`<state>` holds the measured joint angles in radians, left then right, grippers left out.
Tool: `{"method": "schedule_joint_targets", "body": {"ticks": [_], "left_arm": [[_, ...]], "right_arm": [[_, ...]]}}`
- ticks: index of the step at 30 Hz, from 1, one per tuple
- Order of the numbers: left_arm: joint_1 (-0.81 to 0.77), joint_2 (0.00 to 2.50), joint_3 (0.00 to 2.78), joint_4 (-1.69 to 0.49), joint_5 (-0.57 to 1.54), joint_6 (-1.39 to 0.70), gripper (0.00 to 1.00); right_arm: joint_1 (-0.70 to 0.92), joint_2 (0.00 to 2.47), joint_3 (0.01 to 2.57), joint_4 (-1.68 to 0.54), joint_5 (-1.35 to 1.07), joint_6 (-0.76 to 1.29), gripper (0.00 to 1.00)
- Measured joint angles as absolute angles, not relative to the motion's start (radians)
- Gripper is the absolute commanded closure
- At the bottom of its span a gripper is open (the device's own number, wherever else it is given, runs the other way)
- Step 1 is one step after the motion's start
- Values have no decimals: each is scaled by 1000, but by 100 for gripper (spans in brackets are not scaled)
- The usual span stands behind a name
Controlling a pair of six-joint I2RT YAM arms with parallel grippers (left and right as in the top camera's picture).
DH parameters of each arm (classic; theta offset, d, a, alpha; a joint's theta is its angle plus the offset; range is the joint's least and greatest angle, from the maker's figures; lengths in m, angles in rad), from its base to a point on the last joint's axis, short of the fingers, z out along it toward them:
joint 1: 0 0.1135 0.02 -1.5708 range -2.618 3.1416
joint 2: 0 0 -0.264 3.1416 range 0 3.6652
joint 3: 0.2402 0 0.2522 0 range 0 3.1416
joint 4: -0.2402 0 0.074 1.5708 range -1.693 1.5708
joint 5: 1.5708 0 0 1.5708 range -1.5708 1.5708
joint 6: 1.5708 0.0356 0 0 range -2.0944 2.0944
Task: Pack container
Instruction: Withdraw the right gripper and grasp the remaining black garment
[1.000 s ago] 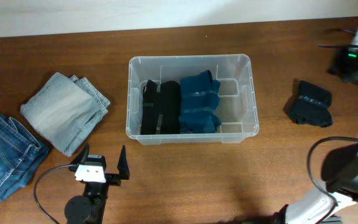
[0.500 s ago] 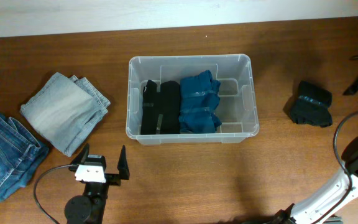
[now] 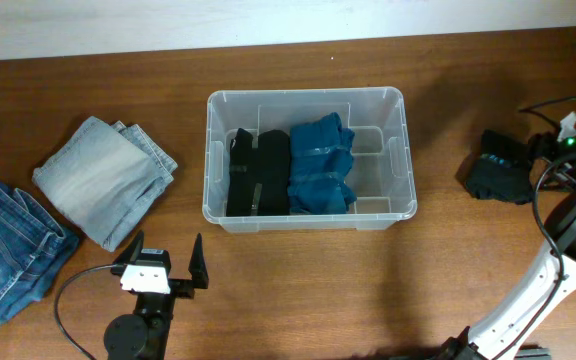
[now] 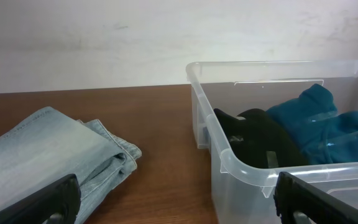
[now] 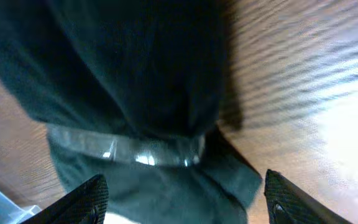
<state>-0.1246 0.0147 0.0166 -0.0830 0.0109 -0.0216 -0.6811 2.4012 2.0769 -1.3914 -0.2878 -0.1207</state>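
1. Container first: the large clear plastic rectangular bin (image 3: 308,94) sits mid-way across the brown wooden surface (image 3: 298,290). It holds a black folded garment (image 3: 258,172) and a teal folded garment (image 3: 320,165) side by side, and its right end is bare.
2. It looks light, fairly stiff yet flexible, with slick walls. The rolled rim at a short end seems the surest hold.
3. The left tool (image 3: 167,250) is released, fingers wide, in front of the bin's left corner. Folded pale-blue denim (image 3: 108,178) and darker blue jeans (image 3: 8,240) lie further left.
4. The right tool (image 5: 185,199), fingers spread and gripping nothing, hovers over a dark banded cloth bundle (image 3: 500,165) well right of the bin.
5. One second ago that arm was up at the far right corner, away from the bundle. The bin, clothes and left tool are unchanged.
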Motion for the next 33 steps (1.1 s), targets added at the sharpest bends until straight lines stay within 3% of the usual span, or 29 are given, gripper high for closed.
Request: {"method": "schedule_joint_targets", "body": {"ticks": [7, 11, 16, 23, 33], "left_arm": [[-125, 15, 17, -83, 11, -22, 1], [-125, 15, 17, -83, 11, -22, 0], [-125, 15, 17, -83, 11, -22, 0], [-125, 15, 17, -83, 11, -22, 0], [-125, 15, 17, -83, 11, -22, 0]], "right_arm": [[-651, 2420, 2044, -1366, -290, -136, 35], [-647, 2418, 2002, -1341, -297, -141, 50], [-647, 2418, 1991, -1344, -323, -144, 82], [-647, 2415, 1991, -1356, -339, -128, 91], [-646, 2363, 2087, -1505, -408, -126, 92]]}}
